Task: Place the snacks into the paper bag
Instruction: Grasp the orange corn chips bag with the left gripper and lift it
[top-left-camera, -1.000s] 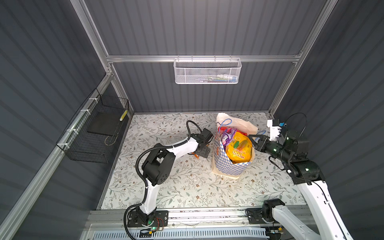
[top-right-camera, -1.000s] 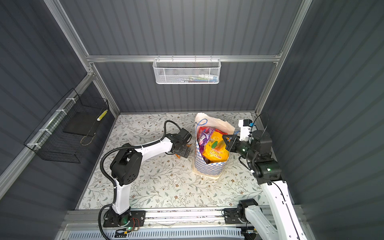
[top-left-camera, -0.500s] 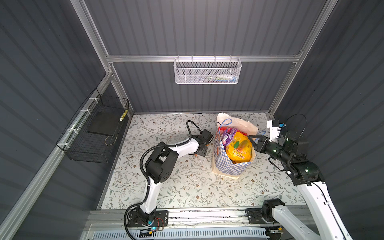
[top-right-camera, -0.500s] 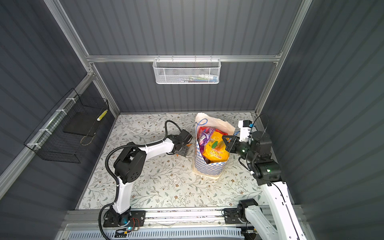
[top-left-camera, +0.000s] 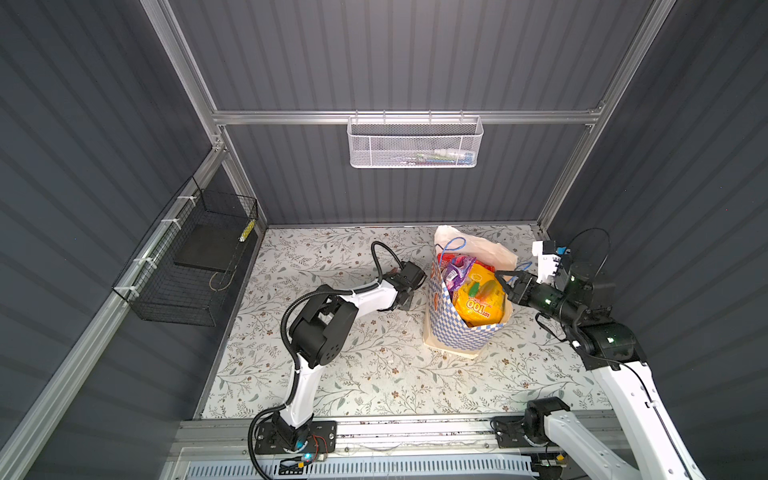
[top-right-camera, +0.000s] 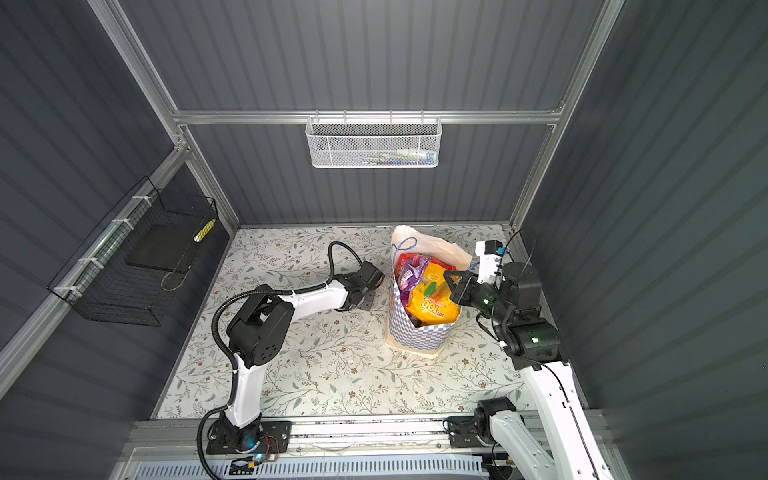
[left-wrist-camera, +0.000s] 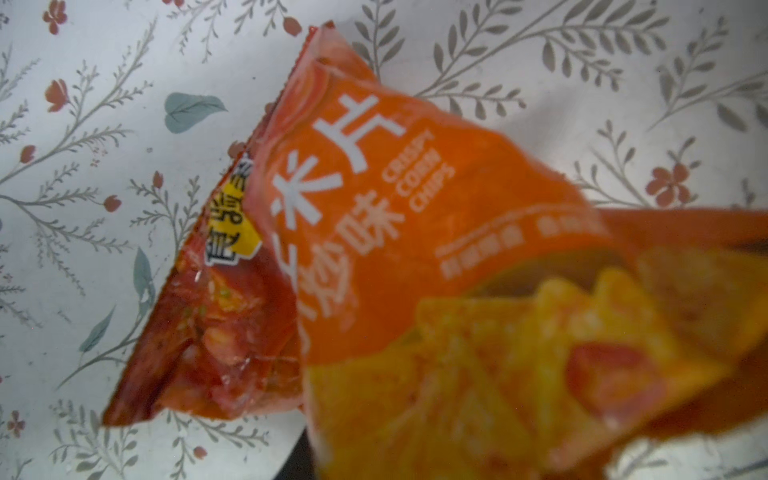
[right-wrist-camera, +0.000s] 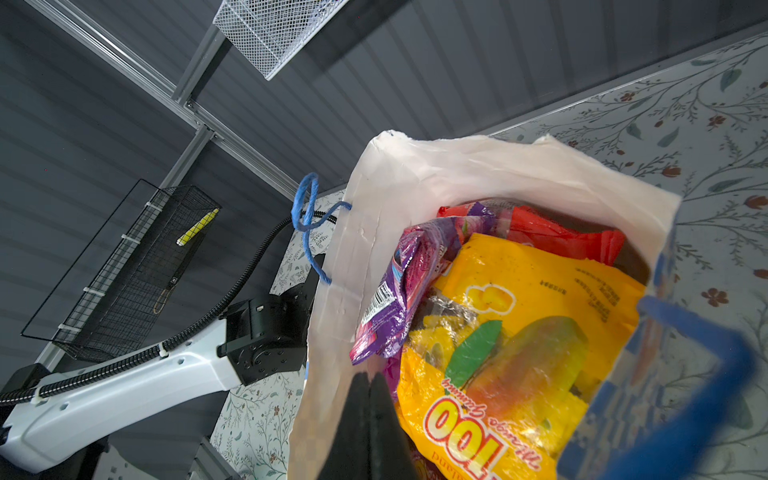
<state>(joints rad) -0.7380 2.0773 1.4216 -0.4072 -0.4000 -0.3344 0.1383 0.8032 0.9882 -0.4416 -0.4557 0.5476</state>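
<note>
Blue-checked tall white paper bag (top-left-camera: 457, 338) stands upright in both top views. My left gripper (top-left-camera: 404, 300) is low over the floral cloth (top-left-camera: 353, 374), just beside the bag's left wall; my right gripper (top-left-camera: 506, 282) is at its right rim.

Left wrist view: crumpled glossy orange corn-chip packet (left-wrist-camera: 415, 232) right under me, long axis slanting across frame. Jaws out of frame, can't tell if clamped.

Right wrist view: right fingers (right-wrist-camera: 357, 407) pressed together at the rim. Yellow mango packet (right-wrist-camera: 519, 332) heaped high.

Left arm is nearer; likely lift over the near wall, little room left inside.
</note>
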